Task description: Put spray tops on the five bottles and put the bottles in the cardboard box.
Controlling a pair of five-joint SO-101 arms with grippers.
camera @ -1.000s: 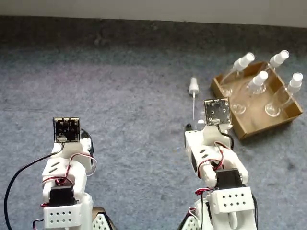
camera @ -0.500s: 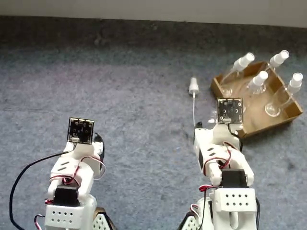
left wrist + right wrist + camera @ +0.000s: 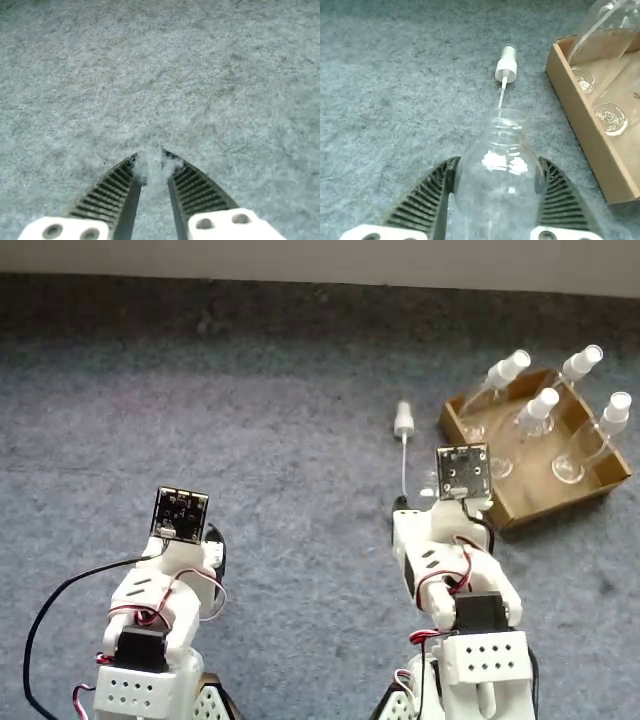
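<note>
My right gripper [image 3: 498,162] is shut on a clear bottle [image 3: 500,170] that has no top, its open neck pointing away from the wrist. Just beyond the neck a white spray top [image 3: 506,62] lies on the grey carpet, with its thin tube pointing back at the bottle. In the high view that spray top [image 3: 403,420] lies left of the cardboard box [image 3: 540,502]. Several bottles with spray tops lean in the box. My left gripper [image 3: 150,156] is shut on nothing, its tips down on bare carpet at the lower left.
Grey carpet [image 3: 280,410] covers the table, with wide free room across the left and middle. The box wall [image 3: 580,125] stands close beside the held bottle. A black cable [image 3: 40,610] loops beside the left arm's base.
The left arm has swung to the right. The right arm, with the bottle, swung right toward the box and then came partly back left.
</note>
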